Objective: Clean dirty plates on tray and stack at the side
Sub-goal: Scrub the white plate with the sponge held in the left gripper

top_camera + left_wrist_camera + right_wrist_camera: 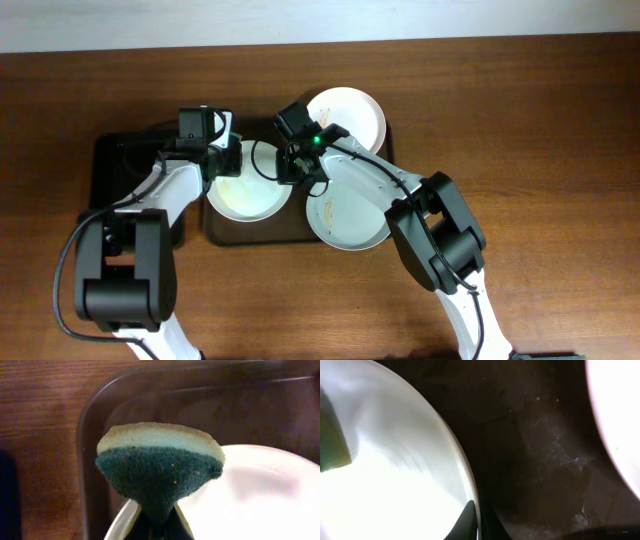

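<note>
Three white plates lie on the brown tray (298,232): a left plate (245,195), a far right plate (352,112) and a near right plate (350,212) with brown streaks. My left gripper (224,155) is shut on a green and yellow sponge (160,467), held over the left plate's (245,505) far left edge. My right gripper (300,172) is shut on the left plate's right rim (470,485), one finger inside and one outside (479,516). The sponge shows at the left edge of the right wrist view (330,442).
A smaller black tray (110,160) stands left of the brown tray, under my left arm. The brown tray's corner rim (90,430) is just beyond the sponge. Its wet dark floor (540,460) and another plate's edge (620,425) lie right of my right gripper.
</note>
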`<state>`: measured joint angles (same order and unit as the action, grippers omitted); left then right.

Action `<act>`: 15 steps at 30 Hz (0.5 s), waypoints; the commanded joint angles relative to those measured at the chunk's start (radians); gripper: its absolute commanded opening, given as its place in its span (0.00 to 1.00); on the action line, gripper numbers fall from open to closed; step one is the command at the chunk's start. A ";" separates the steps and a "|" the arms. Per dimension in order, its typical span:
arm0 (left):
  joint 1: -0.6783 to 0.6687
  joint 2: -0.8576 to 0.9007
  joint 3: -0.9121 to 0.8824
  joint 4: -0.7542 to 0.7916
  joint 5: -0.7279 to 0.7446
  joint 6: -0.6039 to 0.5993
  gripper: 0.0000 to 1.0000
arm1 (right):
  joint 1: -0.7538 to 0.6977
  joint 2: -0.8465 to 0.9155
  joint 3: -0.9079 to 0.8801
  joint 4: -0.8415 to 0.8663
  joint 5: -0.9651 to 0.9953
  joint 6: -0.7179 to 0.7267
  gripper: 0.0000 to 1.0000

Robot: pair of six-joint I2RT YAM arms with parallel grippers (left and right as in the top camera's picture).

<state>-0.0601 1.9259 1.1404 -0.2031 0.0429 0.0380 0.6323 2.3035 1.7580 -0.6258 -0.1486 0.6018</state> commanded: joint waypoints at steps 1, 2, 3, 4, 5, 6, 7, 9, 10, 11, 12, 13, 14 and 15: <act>0.001 0.055 -0.013 -0.010 0.033 0.000 0.01 | 0.002 0.037 0.006 -0.006 -0.006 0.006 0.04; 0.001 0.054 -0.013 -0.043 0.099 0.001 0.01 | 0.002 0.037 0.006 -0.006 -0.005 0.006 0.04; 0.001 0.052 -0.011 -0.110 0.224 0.001 0.01 | 0.002 0.037 0.006 -0.005 -0.005 0.005 0.04; 0.001 0.050 -0.009 -0.154 0.280 0.001 0.01 | 0.002 0.037 0.006 -0.005 -0.005 0.005 0.04; 0.001 0.049 -0.008 -0.191 0.315 0.001 0.01 | 0.002 0.037 0.006 -0.005 -0.005 0.006 0.04; 0.001 0.047 -0.006 -0.231 0.344 0.001 0.01 | 0.002 0.037 0.006 -0.005 -0.005 0.006 0.04; 0.002 0.044 -0.004 -0.276 0.364 0.004 0.01 | 0.002 0.037 0.006 -0.005 -0.005 0.006 0.04; 0.002 0.043 0.019 -0.375 0.399 0.059 0.01 | 0.002 0.037 0.006 -0.005 -0.005 0.006 0.04; 0.002 0.043 0.034 -0.414 0.394 0.068 0.01 | 0.002 0.037 0.006 -0.005 -0.005 0.006 0.04; 0.005 0.043 0.050 -0.441 0.364 0.068 0.01 | 0.002 0.037 0.006 -0.005 -0.005 0.006 0.04; 0.007 0.043 0.057 -0.441 0.324 0.060 0.01 | 0.002 0.037 0.006 -0.005 -0.006 0.006 0.04; 0.011 0.043 0.060 -0.421 0.244 0.037 0.01 | 0.002 0.037 0.006 -0.005 -0.006 0.006 0.04; 0.017 0.043 0.059 -0.386 0.166 0.011 0.01 | 0.002 0.037 0.006 -0.005 -0.006 0.006 0.04; 0.022 0.043 0.059 -0.343 0.115 0.010 0.00 | 0.002 0.037 0.006 -0.005 -0.006 0.006 0.04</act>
<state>-0.0540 1.9430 1.1961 -0.6067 0.3519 0.0673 0.6308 2.3039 1.7580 -0.6266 -0.1482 0.6025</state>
